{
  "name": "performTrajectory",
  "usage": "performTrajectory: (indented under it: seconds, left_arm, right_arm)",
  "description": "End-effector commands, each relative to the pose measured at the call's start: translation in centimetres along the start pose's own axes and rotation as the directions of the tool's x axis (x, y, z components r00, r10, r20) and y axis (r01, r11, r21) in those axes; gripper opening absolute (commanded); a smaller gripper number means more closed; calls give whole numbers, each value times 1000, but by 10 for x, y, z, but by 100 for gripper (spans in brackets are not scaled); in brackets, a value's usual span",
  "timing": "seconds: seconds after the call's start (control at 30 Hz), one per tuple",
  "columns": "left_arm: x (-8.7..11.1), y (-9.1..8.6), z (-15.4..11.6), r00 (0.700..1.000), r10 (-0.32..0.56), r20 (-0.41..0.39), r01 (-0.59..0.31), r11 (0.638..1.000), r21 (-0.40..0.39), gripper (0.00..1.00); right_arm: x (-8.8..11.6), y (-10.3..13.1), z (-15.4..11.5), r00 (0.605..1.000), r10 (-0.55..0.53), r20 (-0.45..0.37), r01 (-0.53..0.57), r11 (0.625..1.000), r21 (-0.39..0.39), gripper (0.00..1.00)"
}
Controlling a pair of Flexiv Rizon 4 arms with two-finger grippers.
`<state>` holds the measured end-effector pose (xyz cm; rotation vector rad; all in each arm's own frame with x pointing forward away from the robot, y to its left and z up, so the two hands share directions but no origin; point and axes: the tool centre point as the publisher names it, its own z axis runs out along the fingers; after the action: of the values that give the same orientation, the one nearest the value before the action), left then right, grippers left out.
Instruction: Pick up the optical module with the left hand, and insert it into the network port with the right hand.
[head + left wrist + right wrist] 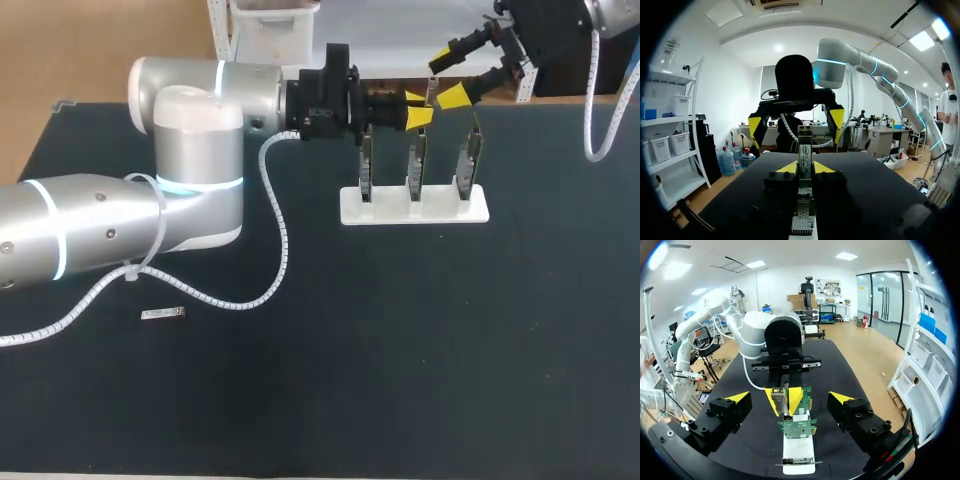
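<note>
You have a dark table [400, 350] with a matte top that fills nearly the whole head view. Toward its left side a small silver strip [163, 314] lies flat on the surface, well apart from anything else. Toward the far edge, right of middle, a long white stand [390, 212] sits flat on the table, its long side running left to right.

You are in a robotics lab: two industrial arms, the left arm [190, 150] and the right arm [560, 25], hang over a black-covered table [400, 380]. Toward one o'clock on it, a white stand [414, 205] holds three upright circuit cards [415, 165].
</note>
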<state>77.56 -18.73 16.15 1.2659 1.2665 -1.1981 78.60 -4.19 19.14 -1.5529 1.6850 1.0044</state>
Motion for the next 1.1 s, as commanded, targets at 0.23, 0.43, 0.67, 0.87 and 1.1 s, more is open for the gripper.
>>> performTrajectory:
  seconds: [0.23, 0.43, 0.67, 0.87, 1.1]
  left_arm:
    - [0, 1, 1, 1000, 0, -1, 0, 1000, 1, 0]
    - [0, 1, 1, 1000, 0, -1, 0, 1000, 1, 0]
    - [0, 1, 1, 1000, 0, -1, 0, 1000, 1, 0]
    - [0, 1, 1, 1000, 0, -1, 0, 1000, 1, 0]
    - [0, 1, 1, 1000, 0, -1, 0, 1000, 1, 0]
  right_arm:
    - [-2, 7, 5, 1000, -3, 1, 4, 1000, -5, 100]
    - [-3, 8, 6, 1000, -6, 3, 6, 1000, -4, 100]
    - [-5, 7, 6, 1000, -5, -2, 5, 1000, 14, 100]
    - [-5, 8, 6, 1000, 1, -4, 0, 1000, 20, 100]
    - [-6, 10, 7, 1000, 0, -3, 0, 1000, 26, 100]
